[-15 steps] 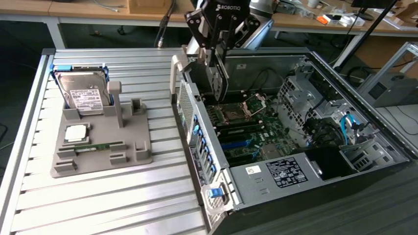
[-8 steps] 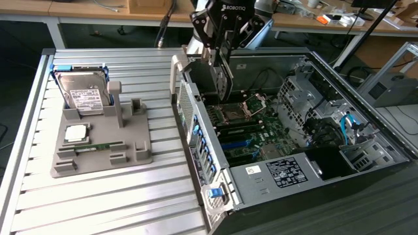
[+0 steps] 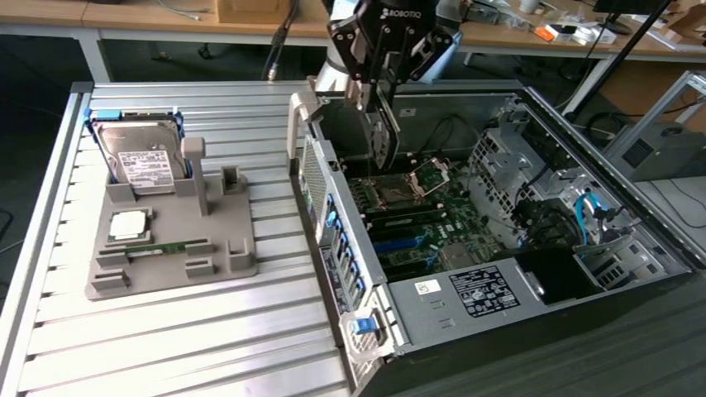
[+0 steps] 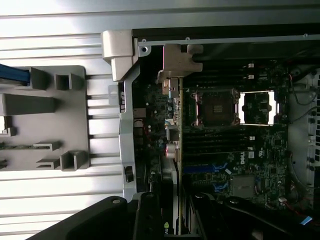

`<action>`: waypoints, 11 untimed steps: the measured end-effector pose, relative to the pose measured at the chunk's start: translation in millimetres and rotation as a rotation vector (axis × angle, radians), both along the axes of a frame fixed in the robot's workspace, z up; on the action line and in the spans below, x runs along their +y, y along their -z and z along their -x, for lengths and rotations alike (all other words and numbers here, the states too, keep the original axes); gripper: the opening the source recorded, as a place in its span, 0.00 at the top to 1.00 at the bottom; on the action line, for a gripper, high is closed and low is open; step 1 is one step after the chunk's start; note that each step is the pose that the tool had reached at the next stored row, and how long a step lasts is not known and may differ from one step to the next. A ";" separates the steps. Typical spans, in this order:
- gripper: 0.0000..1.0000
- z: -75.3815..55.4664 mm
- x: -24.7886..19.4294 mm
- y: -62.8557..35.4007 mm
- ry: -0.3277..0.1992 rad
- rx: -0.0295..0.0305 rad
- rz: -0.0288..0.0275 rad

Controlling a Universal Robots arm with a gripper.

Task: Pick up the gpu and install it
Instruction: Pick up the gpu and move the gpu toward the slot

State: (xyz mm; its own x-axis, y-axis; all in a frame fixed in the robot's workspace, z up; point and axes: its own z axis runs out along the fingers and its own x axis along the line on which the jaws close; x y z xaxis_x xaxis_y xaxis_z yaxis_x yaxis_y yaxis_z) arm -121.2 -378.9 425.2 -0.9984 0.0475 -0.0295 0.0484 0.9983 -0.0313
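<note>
The gripper (image 3: 381,89) is clamped on the gpu (image 3: 382,136), a finger on each flat face; the card hangs on edge below the fingers, long side running level; its silver bracket (image 4: 177,61) is the end farthest from the gripper in the wrist view. The gpu is inside the open case (image 3: 322,217), close to the case's rear wall and over the motherboard (image 3: 441,236); whether its lower edge touches the board cannot be told. The CPU socket (image 3: 399,192) lies just beside the card, toward the exterior view's right. Outside the case, on the exterior view's left, a grey holder (image 3: 226,258) sits on the slatted table (image 3: 165,351); a hard drive (image 3: 144,165) stands tilted at its far end; a CPU (image 3: 127,223) and a memory stick (image 3: 155,246) lie nearer its front; all are well apart from the gripper.
</note>
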 end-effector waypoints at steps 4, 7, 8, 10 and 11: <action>0.73 -3.8 0.0 0.0 0.000 0.0000 0.0001; 0.73 -6.9 0.0 0.0 0.000 0.0000 0.0002; 0.73 -7.7 0.0 0.0 0.000 -0.0001 0.0001; 0.73 -9.8 0.0 0.0 0.000 0.0000 0.0002; 0.73 -10.5 0.0 0.0 0.000 0.0000 0.0003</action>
